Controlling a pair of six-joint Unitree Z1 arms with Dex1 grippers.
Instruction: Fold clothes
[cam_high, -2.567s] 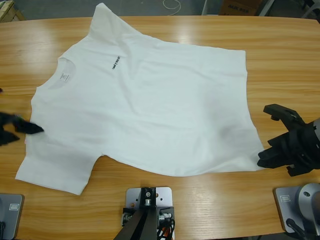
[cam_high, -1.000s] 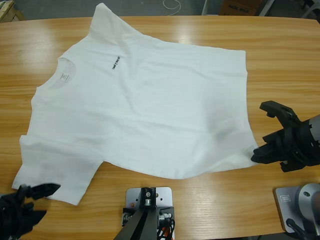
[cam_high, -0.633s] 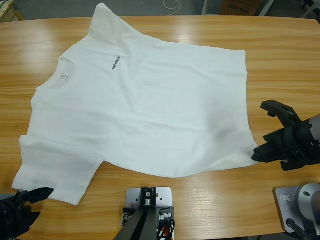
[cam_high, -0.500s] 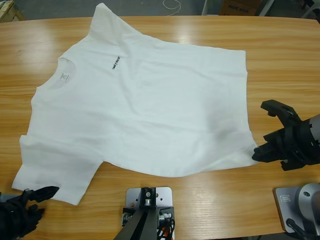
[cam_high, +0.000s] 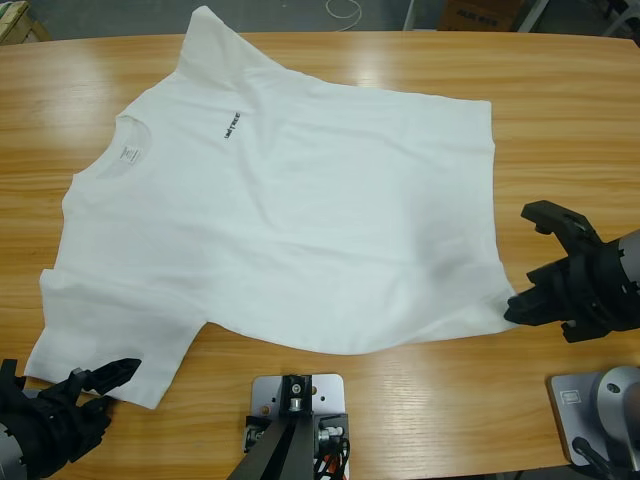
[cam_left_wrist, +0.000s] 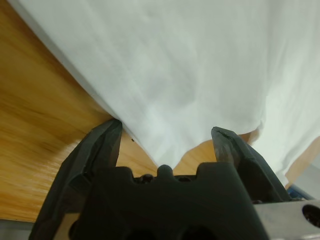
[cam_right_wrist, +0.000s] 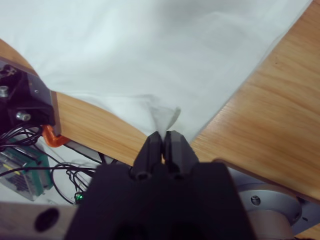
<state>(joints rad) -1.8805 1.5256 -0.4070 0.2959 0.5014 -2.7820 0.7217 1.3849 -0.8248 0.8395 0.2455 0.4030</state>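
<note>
We see the white T-shirt (cam_high: 270, 200) spread flat across the middle of the wooden table (cam_high: 560, 120), collar toward the left of the high view. At the lower left, our left gripper (cam_left_wrist: 167, 137) stands wide open, its jaws straddling the sleeve corner. At the right edge, our right gripper (cam_right_wrist: 163, 140) is pinched closed on the shirt's lower hem corner.

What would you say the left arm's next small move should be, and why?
Probably closing on the cloth. The right gripper is already shut on the T-shirt's hem corner, while the left gripper stands open with the sleeve's corner between its jaws. So I'd ease it slightly forward and shut it, so both arms hold the shirt before folding.
</note>
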